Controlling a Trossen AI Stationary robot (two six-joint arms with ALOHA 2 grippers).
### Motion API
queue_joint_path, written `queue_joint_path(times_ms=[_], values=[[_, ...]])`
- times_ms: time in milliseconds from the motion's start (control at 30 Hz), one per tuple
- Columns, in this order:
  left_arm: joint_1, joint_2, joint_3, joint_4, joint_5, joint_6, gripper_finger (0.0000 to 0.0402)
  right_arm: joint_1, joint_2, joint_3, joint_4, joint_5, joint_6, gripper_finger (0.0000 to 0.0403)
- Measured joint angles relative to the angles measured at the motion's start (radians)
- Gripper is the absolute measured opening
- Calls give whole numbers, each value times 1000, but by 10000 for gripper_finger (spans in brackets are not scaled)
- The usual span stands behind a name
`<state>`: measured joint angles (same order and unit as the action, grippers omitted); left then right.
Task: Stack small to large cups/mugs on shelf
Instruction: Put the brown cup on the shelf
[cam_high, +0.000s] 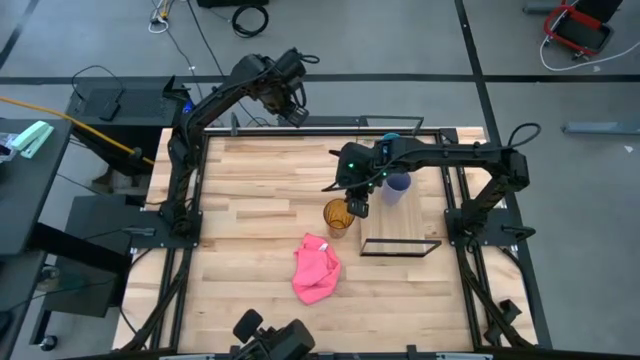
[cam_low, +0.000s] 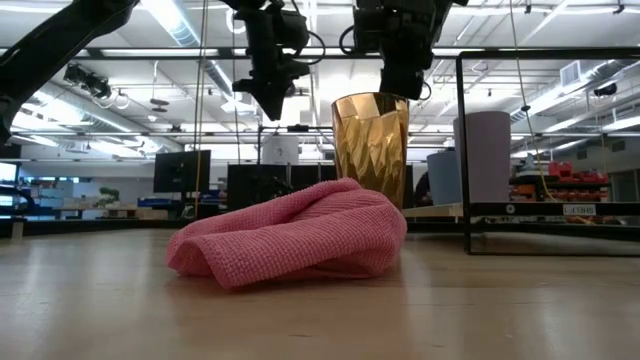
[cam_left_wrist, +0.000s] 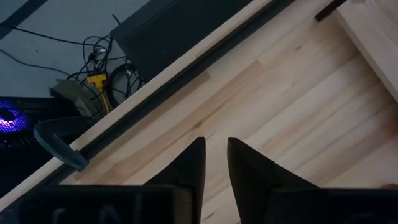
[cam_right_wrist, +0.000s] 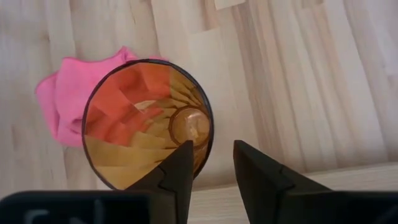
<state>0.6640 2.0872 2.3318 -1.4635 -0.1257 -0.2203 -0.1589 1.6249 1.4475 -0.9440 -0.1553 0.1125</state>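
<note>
Your left claw (cam_high: 296, 117) hangs over the counter's (cam_high: 240, 200) far edge, its fingers slightly apart and holding nothing. The crumpled pink cloth (cam_high: 316, 268) lies near the front. Beside it stands the tall translucent amber-orange cup (cam_high: 337, 217). Your right claw (cam_high: 359, 208) straddles its rim, jaws parted. The lavender purple cup (cam_high: 398, 187) sits on the light wood shelf (cam_high: 420, 215).

Right tool (cam_right_wrist: 211, 163) parted; left tool (cam_left_wrist: 215, 163) narrow gap.
</note>
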Motion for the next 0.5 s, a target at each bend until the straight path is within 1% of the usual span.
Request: queue_joint_path(times_ms=[267,400,500], values=[[0,0,0,0,0,-4,69,17,5,0,1,8,26,131],[0,0,0,0,37,-4,70,31,28,0,8,20,27,131],[0,0,0,0,45,-11,67,38,43,0,8,23,27,130]])
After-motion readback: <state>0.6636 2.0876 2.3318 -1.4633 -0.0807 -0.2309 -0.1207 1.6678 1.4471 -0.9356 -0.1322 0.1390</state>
